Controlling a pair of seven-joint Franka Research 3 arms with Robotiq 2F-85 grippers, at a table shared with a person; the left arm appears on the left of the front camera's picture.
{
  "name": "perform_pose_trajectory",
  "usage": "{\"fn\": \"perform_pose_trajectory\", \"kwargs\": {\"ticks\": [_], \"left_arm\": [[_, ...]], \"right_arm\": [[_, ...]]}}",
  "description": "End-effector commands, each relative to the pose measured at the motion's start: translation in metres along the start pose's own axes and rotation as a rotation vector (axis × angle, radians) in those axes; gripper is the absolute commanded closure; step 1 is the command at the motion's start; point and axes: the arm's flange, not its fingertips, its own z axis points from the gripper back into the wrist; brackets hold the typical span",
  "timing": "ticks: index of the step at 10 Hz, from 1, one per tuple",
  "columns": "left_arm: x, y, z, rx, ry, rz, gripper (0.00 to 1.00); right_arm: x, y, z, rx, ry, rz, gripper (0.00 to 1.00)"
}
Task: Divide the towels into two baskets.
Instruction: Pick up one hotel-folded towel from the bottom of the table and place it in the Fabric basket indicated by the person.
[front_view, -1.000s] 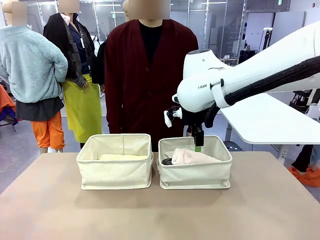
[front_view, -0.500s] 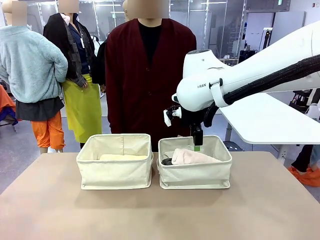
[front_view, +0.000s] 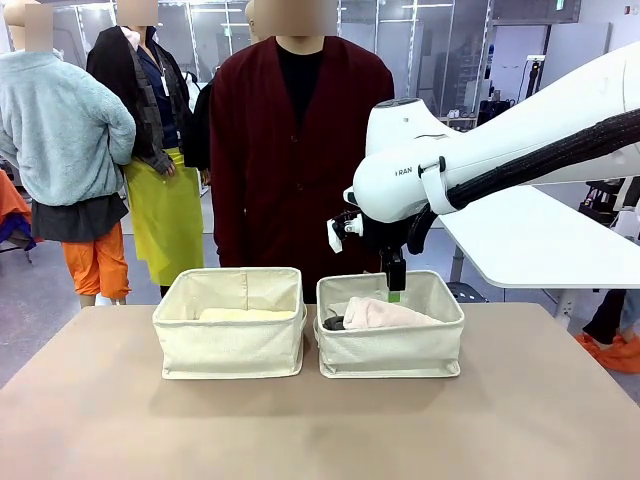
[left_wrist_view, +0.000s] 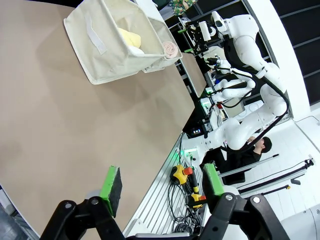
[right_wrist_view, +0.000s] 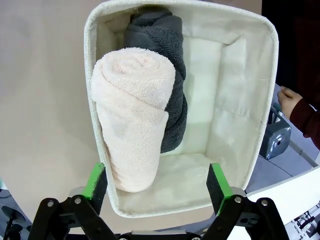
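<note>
Front view: our right hand stays over the right basket — cream-pink towel released inside.

Left wrist view: left hand open, empty above the table.

Right wrist view: jaws wide, empty; pink roll on the grey towel — sorting looks finished.

A person stands behind the tan table.

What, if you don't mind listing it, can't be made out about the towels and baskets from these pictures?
- Front view: the left basket front wall hides most of the pale yellow towel; a second roll there cannot be confirmed.
- Right wrist view: the cream-pink towel covers much of the dark grey towel.
- Left wrist view: the towels in the baskets are too small to make out in detail.
</note>
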Motion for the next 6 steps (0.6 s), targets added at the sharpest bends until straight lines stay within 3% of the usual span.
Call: {"fn": "perform_pose_trajectory", "kwargs": {"ticks": [1,5,6], "left_arm": [[-0.001,-0.006,0.002,0.002,0.006,0.02,0.18],[-0.001,-0.006,0.002,0.002,0.006,0.02,0.18],[-0.001,-0.006,0.002,0.002,0.006,0.02,0.18]], "right_arm": [[0.0,0.0,0.0,0.0,0.0,0.0,0.0],[-0.093,0.067,0.044,0.145,-0.038,-0.125,0.0],[-0.124,0.08,0.048,0.177,-0.118,-0.188,0.0]]}}
